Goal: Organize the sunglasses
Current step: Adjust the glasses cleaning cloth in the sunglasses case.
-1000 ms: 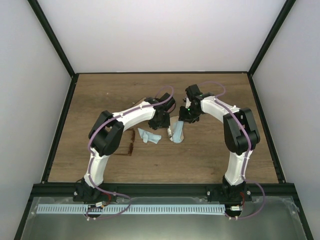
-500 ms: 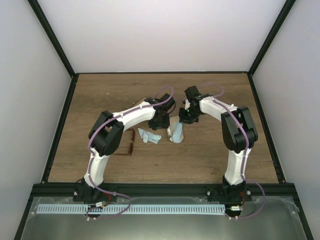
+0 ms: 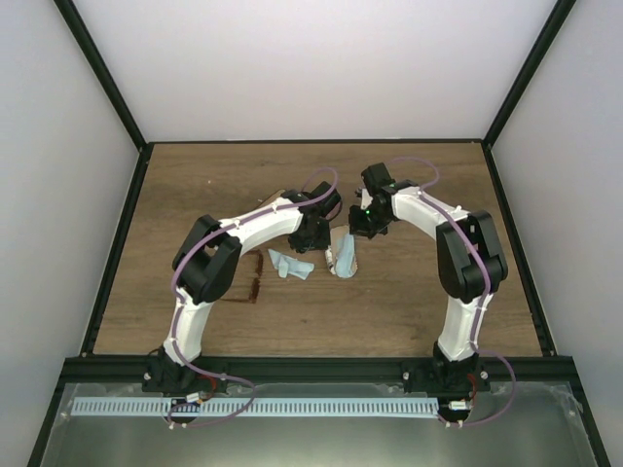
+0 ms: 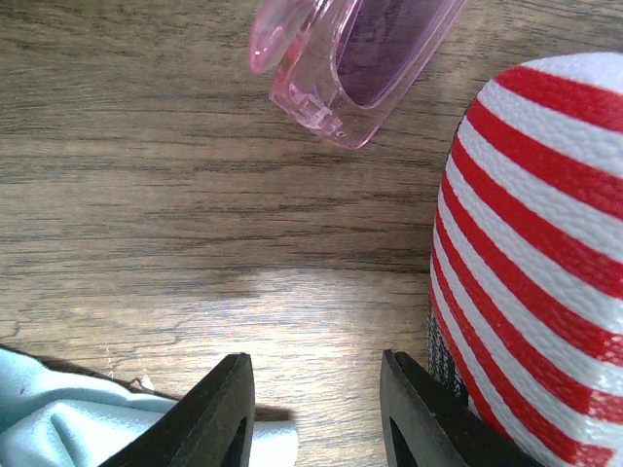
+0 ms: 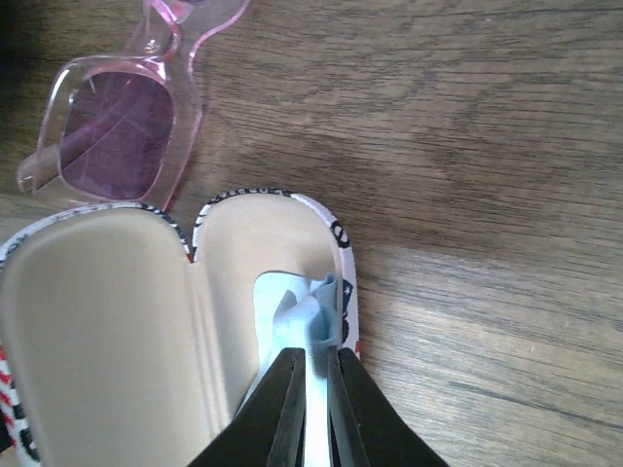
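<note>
Right hand was found pinched narrow on a blue cloth inside the open striped case; cloth-laying was judged in hand. Left hand was held part-open, empty. Brown sunglasses were noted on the surface, well left of the case. Next, release would be needed.

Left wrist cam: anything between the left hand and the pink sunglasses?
No. In the left wrist view, only bare wood table lies between the left hand and the pink sunglasses; the striped case sits off right.

Lab test booth: white walls, black frame, wood tabletop.
</note>
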`<control>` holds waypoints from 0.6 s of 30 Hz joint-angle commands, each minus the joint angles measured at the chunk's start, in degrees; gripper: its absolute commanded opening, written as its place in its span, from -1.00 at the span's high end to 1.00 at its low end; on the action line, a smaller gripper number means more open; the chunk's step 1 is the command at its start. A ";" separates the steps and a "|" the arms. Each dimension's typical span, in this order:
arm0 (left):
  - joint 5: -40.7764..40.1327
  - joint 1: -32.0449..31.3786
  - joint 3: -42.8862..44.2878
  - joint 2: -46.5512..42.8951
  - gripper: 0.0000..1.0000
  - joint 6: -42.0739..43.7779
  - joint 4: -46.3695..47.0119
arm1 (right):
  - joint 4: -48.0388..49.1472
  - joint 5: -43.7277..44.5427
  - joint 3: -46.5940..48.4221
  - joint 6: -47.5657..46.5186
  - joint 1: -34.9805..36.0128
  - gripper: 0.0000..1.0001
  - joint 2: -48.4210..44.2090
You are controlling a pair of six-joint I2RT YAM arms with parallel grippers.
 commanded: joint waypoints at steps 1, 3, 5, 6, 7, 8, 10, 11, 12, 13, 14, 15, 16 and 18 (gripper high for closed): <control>0.07 -0.29 0.29 -0.41 0.24 -0.07 -0.10 | 0.43 -1.91 0.77 -0.89 0.15 0.86 -1.74; -0.01 -0.32 0.22 -0.40 0.24 0.06 -0.18 | 1.19 -2.81 0.64 -1.21 0.18 0.86 -1.63; -0.11 -0.32 0.11 -0.46 0.24 0.11 -0.27 | 1.40 -3.51 0.95 -1.44 0.30 0.86 -1.31; -0.11 -0.32 0.11 -0.48 0.24 0.11 -0.27 | 1.27 -3.57 1.49 -1.53 0.34 0.86 -0.88; -0.11 -0.32 0.04 -0.47 0.24 0.11 -0.27 | 1.00 -3.60 1.75 -1.54 0.40 0.87 -0.47; -0.11 -0.26 0.00 -0.43 0.24 0.09 -0.27 | 0.51 -2.99 2.14 -1.41 0.38 0.87 -0.14; -0.10 -0.31 0.02 -0.46 0.24 0.11 -0.32 | 0.11 -1.32 2.22 -1.00 0.35 0.74 -0.39; -0.17 -0.28 -0.02 -0.49 0.24 0.10 -0.28 | 0.48 -1.57 1.91 -1.17 0.39 0.60 -0.93; -0.23 -0.32 -0.06 -0.51 0.24 0.10 -0.33 | 0.72 -1.79 1.73 -1.23 0.35 0.53 -1.34; -0.23 -0.32 -0.06 -0.42 0.24 0.03 -0.28 | 0.82 -2.28 1.66 -1.46 0.34 0.50 -1.40; -0.15 -0.32 -0.14 -0.44 0.24 0.03 -0.23 | 0.50 -2.74 1.84 -1.77 0.45 0.44 -1.00; -0.05 -0.32 -0.09 -0.33 0.24 -0.02 -0.15 | -0.05 -2.99 2.24 -1.98 0.60 0.40 -0.44; 0.04 -0.32 -0.07 -0.22 0.24 0.02 -0.11 | -0.54 -2.86 2.51 -2.22 0.96 0.39 0.12; 0.22 -0.32 0.02 -0.07 0.24 0.02 -0.01 | -0.78 -2.15 2.61 -2.57 1.71 0.39 0.54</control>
